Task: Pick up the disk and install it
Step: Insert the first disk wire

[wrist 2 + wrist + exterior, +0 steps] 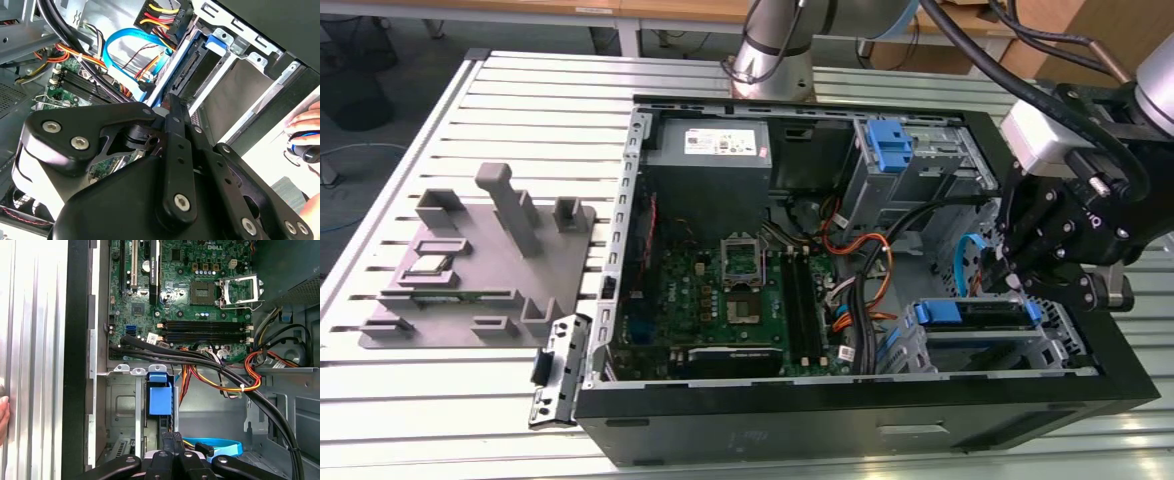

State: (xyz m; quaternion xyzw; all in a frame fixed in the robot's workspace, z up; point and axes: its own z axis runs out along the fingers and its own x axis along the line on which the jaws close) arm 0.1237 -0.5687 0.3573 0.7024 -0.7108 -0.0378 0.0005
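The black open-sided desktop computer case (854, 420) lies on the slatted aluminium table (520, 90). The green motherboard (734, 300) faces upward inside it.

**Disk position.** The flat silver-grey hard drive in its bright blue plastic carrier frame (974, 314) sits in the metal drive bay at the near corner of the case, towards the exterior view's right. In the first wrist view the carrier's blue end tab (160, 392) stands against the bay's metal edge. In the second wrist view the drive's dark connector edge (192, 67) lies inside the bay frame.

**Tool state.** The black linkage gripper (1014, 285) hangs over the bay, just above the disk. In both wrist views its two fingers (167, 442) appear drawn together, tip to tip (167, 102), with nothing visible between them. Contact with the disk cannot be confirmed, because the gripper body covers that area.

**Surrounding parts.**
- A light blue flat data cable (970, 265) loops between the gripper and the motherboard.
- A bundle of orange, red and yellow wires (235, 380) runs beside thick black cables (200, 360).
- A lone blue plastic bracket (887, 145) sits in the upper drive cage.
- The grey power supply box (710, 142) occupies the far corner.
- A grey moulded parts fixture (480, 265) stands on the table, well apart from the case, at the exterior view's left.
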